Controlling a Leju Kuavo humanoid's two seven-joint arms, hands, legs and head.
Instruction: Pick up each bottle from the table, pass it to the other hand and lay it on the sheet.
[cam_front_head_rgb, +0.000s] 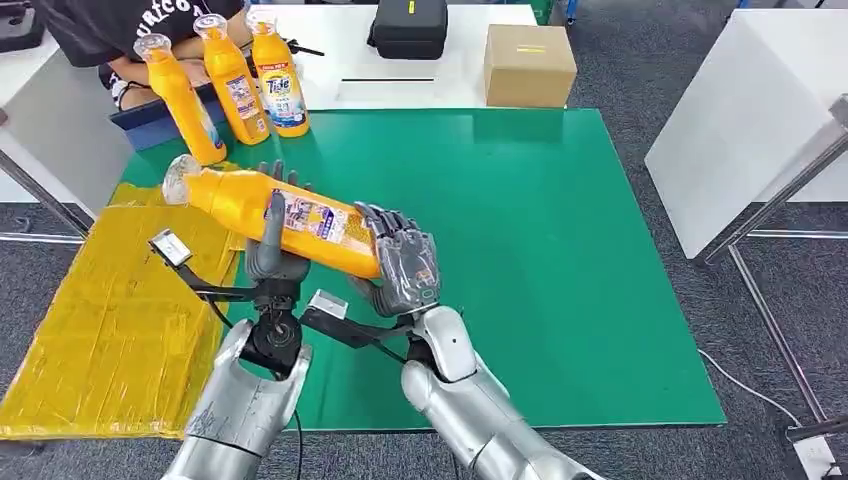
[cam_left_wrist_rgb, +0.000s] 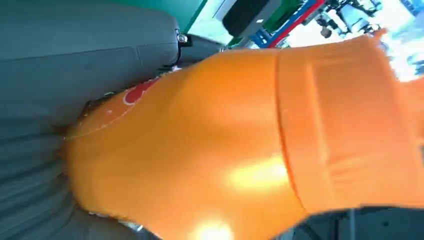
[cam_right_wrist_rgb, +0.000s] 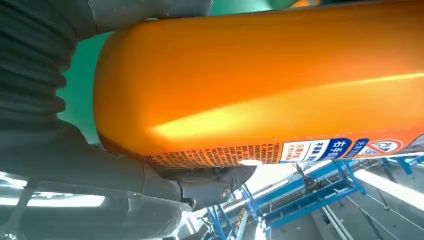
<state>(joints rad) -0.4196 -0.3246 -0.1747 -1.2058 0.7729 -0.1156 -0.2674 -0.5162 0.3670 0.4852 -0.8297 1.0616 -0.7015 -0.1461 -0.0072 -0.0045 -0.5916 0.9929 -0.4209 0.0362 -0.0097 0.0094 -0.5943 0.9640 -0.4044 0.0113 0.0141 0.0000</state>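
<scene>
The mat (cam_front_head_rgb: 560, 250) lies on the table and serves as the landmark. A sheet (cam_front_head_rgb: 110, 320) lies along its left edge, overhanging the table's left side. Three bottles (cam_front_head_rgb: 232, 80) stand upright in a row at the mat's far left corner. A fourth bottle (cam_front_head_rgb: 280, 220) lies on its side above the mat's left part, between the left hand (cam_front_head_rgb: 272, 250) and the right hand (cam_front_head_rgb: 405, 268). Behind the mat's far edge sit a case (cam_front_head_rgb: 408, 28) and, right of it, a box (cam_front_head_rgb: 530, 65).

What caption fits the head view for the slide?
Both hands, left hand and right hand, hold an orange plastic detergent bottle over the green table mat mid-handover.
</scene>
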